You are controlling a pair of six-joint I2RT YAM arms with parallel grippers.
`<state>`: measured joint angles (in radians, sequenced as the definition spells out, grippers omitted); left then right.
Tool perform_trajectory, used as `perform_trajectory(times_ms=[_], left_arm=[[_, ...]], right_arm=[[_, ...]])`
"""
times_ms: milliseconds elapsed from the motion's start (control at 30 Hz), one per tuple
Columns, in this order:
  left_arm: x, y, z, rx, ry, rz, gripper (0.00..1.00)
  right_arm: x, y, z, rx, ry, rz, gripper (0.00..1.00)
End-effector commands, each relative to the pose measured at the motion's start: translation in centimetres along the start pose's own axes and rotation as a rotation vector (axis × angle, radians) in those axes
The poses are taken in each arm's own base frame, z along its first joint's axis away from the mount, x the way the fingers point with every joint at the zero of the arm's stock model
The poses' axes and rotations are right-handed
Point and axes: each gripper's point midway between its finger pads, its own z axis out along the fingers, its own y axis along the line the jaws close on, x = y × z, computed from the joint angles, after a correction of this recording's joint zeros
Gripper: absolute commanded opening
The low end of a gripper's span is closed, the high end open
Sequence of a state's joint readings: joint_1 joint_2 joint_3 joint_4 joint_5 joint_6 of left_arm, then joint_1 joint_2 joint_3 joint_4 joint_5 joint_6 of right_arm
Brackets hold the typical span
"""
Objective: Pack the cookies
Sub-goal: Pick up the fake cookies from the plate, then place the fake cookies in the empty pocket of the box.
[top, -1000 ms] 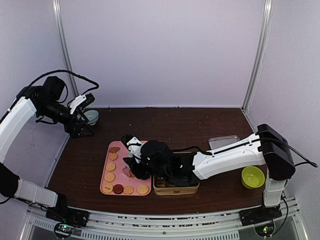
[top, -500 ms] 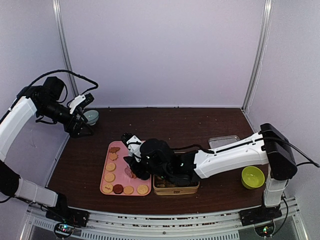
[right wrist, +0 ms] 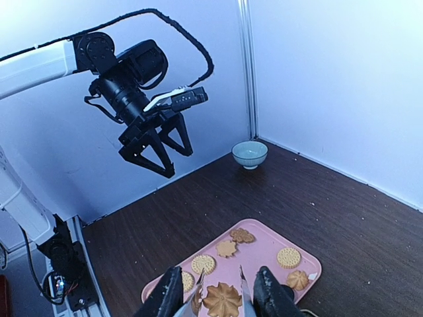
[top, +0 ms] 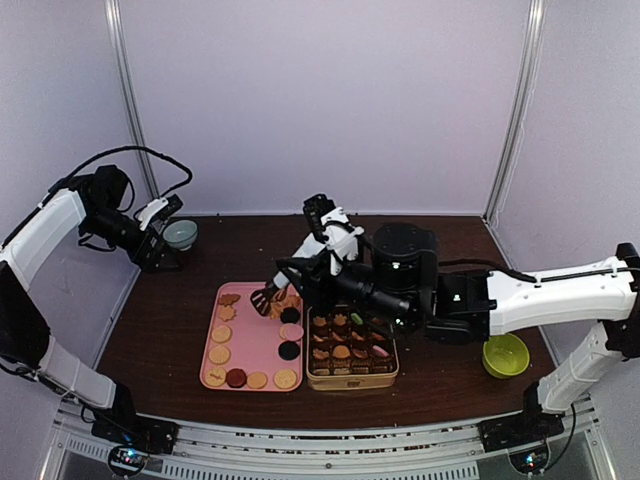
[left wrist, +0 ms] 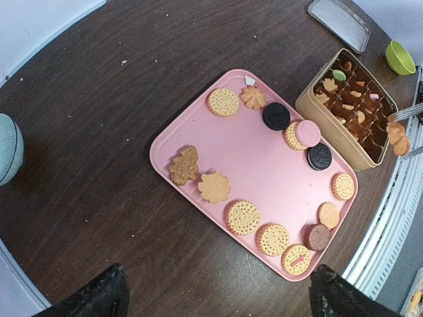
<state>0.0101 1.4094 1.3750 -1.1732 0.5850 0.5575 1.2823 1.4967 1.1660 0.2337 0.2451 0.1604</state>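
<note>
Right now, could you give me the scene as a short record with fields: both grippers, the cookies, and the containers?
left gripper: open, empty, hovers near the teal bowl
right gripper: shut on the metal tongs
held item: one flower-shaped cookie between the tong tips, in the air
pink tray: many cookies lying loose, mostly along its edges
tin box: open, beside the tray, compartments partly filled
green bowl: on the table's right side
</note>
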Motion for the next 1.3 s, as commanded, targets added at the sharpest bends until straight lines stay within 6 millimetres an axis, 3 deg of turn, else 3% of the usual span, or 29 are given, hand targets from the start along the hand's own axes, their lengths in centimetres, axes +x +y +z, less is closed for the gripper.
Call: perform_trajectory(times_ms=[0,167,267,567,833,1033,1267], left_arm=[[-0.6,0.6,0.5,0.018,-0.04,0.034,0.98],[-0.9,1.3,1.1,0.027,-0.043,0.016,0.98],[-1.1,1.4,1.5,0.044,-0.056,-0.002,0.98],[-2.2,1.8,1.6,0.063,-0.071,-0.015,0.97],[-1.9,1.4,1.2,0.058,-0.066,-0.011,0.96],[-1.7,1.0,0.9,0.055,-0.068,-0.015,0.97],[-1.7,0.7,0.5,0.039,-0.073,-0.014,0.97]], right_arm=[[1.5,-2.1,-2.5,0.052,0.051,0.038,0.2],[2.6,-3.7,-5.7,0.079,0.066,0.105,0.21],[3.6,-3.6,-6.4,0.072,0.085,0.137,0.21],[7.3,-2.4,-5.3,0.052,0.152,0.169,0.23],[8.8,-1.9,-5.3,0.042,0.186,0.165,0.25],[10.0,-2.6,-5.5,0.068,0.201,0.159,0.33],[9.9,-3.1,-5.6,0.093,0.188,0.141,0.39]])
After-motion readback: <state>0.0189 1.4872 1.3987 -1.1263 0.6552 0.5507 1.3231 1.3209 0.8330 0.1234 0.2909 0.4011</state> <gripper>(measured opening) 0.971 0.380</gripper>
